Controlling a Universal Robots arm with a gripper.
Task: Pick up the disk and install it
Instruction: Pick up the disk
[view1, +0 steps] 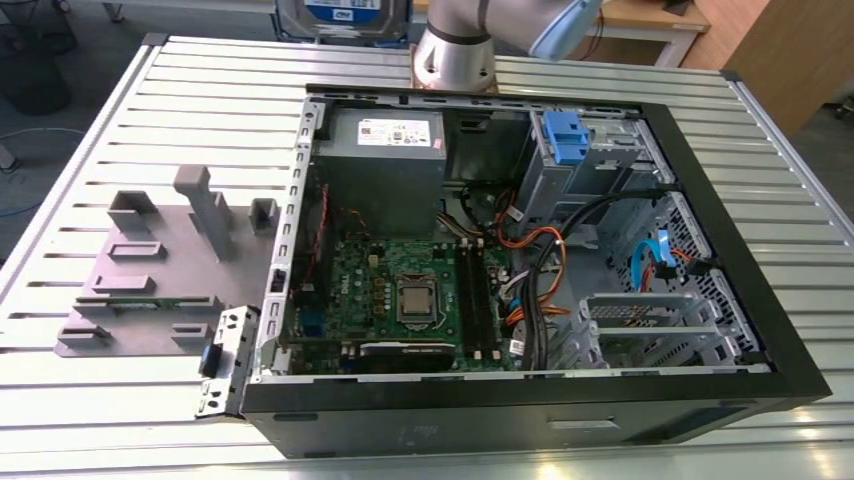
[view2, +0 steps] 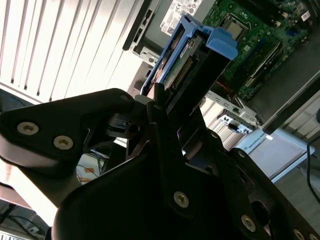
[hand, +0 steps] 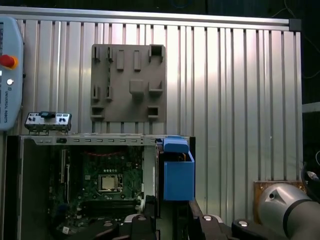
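The disk (view2: 192, 60), a silver-grey drive clipped in a blue carrier frame, stands on edge between my gripper's (view2: 172, 117) black fingers, and the gripper is shut on it. In the first wrist view the disk (hand: 177, 172) shows its blue carrier end, gripped from below by the gripper (hand: 172, 215), and it hangs over the edge of the open computer case (hand: 100, 140). In the exterior view the disk (view1: 343, 16) is at the far top edge, showing its white-and-blue label, raised above the table behind the case (view1: 701, 200).
A narrower blue bracket (view1: 567, 136) sits in the drive bay at the case's far right corner. The grey slotted stand (view1: 160, 262) lies on the ribbed table on the exterior view's left. A small metal plate (view1: 220, 360) lies by the case. A pendant (hand: 7, 75) rests at the table edge.
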